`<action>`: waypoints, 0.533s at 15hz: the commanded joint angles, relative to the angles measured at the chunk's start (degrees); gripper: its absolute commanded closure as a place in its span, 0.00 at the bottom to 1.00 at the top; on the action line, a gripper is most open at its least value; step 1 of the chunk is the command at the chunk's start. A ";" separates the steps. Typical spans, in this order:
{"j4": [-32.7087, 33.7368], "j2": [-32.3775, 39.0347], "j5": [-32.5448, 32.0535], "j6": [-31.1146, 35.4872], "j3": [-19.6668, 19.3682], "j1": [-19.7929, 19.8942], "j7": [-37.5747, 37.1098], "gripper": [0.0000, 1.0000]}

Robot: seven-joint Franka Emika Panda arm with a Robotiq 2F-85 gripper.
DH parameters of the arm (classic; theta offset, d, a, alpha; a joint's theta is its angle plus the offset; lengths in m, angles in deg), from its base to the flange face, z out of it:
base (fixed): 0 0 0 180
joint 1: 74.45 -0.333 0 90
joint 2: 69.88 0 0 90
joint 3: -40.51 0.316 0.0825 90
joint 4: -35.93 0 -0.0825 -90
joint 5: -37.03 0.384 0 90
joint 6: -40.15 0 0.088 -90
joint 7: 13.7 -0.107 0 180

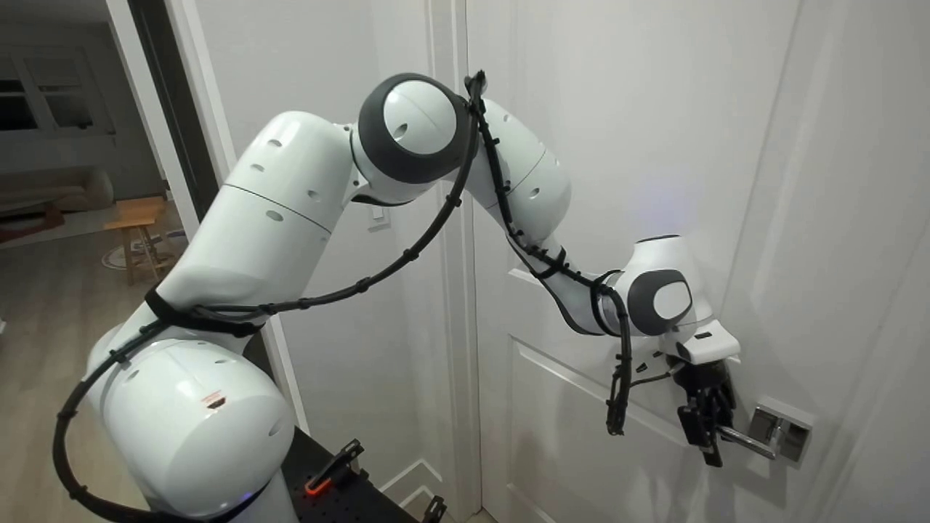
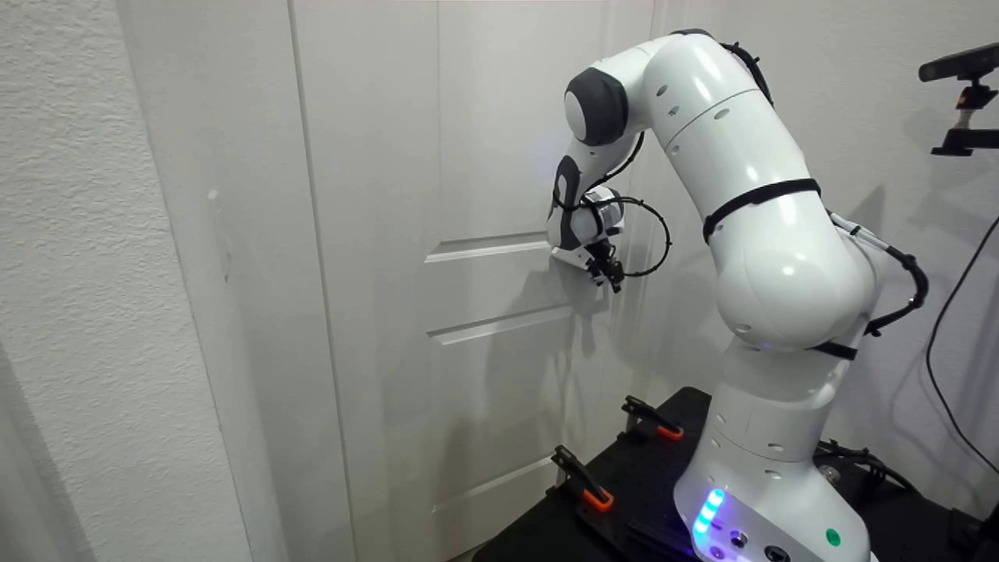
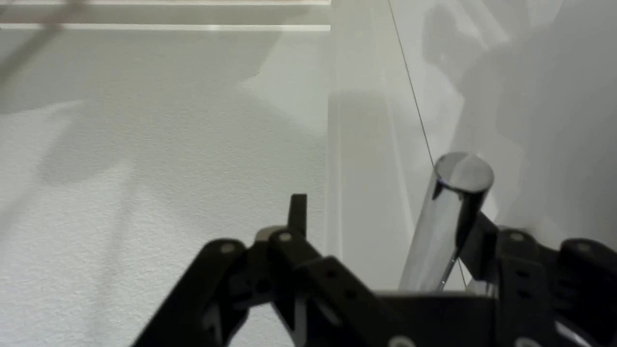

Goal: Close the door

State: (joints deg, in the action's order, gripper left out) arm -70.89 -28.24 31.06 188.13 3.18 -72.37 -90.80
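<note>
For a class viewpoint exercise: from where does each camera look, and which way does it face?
Exterior view: stands off the arm, facing the door and lever handle; most of the arm shows.
Exterior view: stands off the base, facing the door; base, blue light strip and arm show.
Wrist view: sits behind the fingers, looking past them at the lever handle's end and a wall; the fingers show, spread apart.
Shared: both exterior views show the arm, door and black tabletop.
</note>
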 commanded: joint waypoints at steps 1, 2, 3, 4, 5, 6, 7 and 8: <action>-8.46 -10.93 -1.19 0.63 -0.87 -3.55 -0.72 0.00; -8.73 -10.92 -0.86 1.90 -0.37 -3.14 -0.22 0.00; -8.80 -10.73 -0.70 2.89 -0.09 -2.92 0.07 0.00; -8.98 -10.28 -0.94 4.50 -0.36 -3.17 -0.26 0.00; -8.98 -9.95 -1.13 5.69 -0.72 -3.47 -0.79 0.00; -8.87 -9.73 -1.36 6.17 -1.08 -3.78 -1.28 0.00; -8.72 -9.64 -1.34 6.10 -1.31 -3.90 -1.70 0.00; -8.72 -9.56 -1.46 6.20 -1.39 -4.00 -1.73 0.00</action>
State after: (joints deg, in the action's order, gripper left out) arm -70.78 -27.34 31.08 188.23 3.24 -72.29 -90.78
